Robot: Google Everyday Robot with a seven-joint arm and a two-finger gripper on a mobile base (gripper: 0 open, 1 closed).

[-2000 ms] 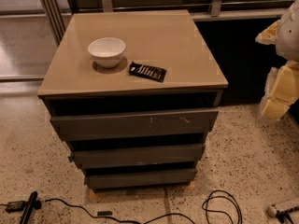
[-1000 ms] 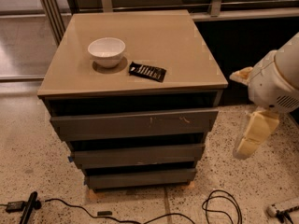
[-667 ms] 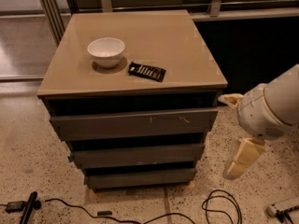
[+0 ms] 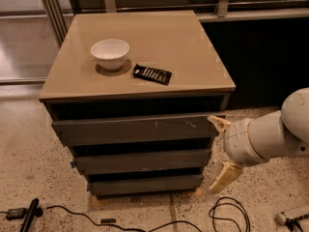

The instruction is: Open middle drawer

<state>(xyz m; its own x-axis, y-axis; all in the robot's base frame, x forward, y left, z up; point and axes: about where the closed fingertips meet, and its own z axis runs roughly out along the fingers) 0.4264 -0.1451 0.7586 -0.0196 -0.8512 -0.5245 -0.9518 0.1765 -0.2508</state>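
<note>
Shut middle drawer [image 4: 142, 161], below the scratched top drawer [image 4: 135, 129] under the tabletop [image 4: 193, 57], rigid and handleless, probably best hooked at its upper lip; gripper [image 4: 211, 153] spread wide and empty just beside its right end.

Arm [image 4: 270, 137] has come in from the right frame edge, dropping lower and swinging left. Gripper [image 4: 212, 153] now sits just beside the right end of the middle drawer [image 4: 142, 161], fingers spread apart, one above the other. Upper fingertip [image 4: 215, 121] now at corner of top drawer [image 4: 135, 129].
</note>
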